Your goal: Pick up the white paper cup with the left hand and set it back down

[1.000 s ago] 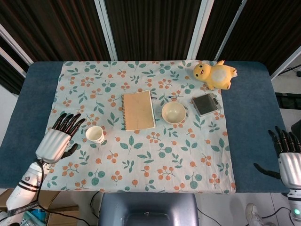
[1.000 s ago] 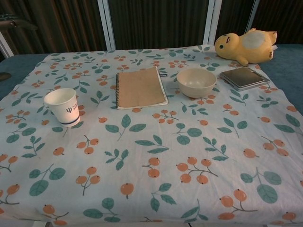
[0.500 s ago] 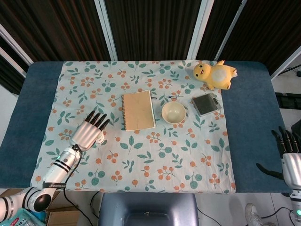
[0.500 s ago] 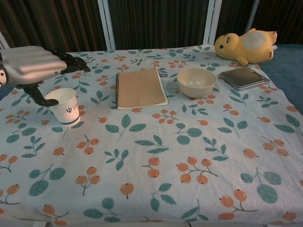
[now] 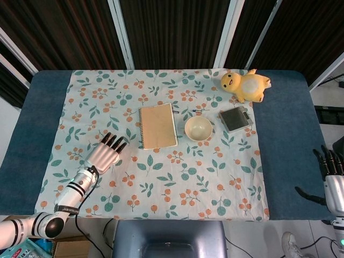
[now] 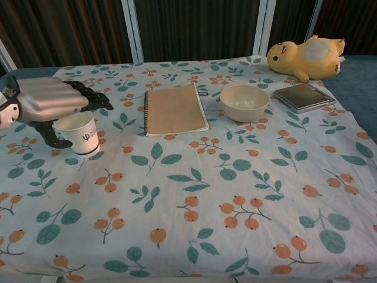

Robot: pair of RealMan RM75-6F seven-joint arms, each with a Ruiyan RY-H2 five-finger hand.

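The white paper cup (image 6: 82, 137) with a blue logo stands upright on the flowered cloth at the table's left. My left hand (image 6: 50, 101) hovers just over its rim, fingers stretched out flat across the top and thumb (image 6: 46, 134) down beside the cup's left wall. No closed grip on it shows. In the head view the left hand (image 5: 105, 153) hides the cup entirely. My right hand (image 5: 333, 180) hangs at the far right edge, off the cloth, fingers apart and holding nothing.
A tan spiral notebook (image 5: 158, 126) lies at mid-table, with a cream bowl (image 5: 198, 129) to its right. Further right is a flat grey device (image 5: 235, 119). A yellow plush duck (image 5: 244, 85) lies at the back right. Blue table margins flank the cloth (image 5: 177, 183).
My left hand swept in from the left of the cup to above it and has sunk lower onto its rim. The right hand stayed almost still.
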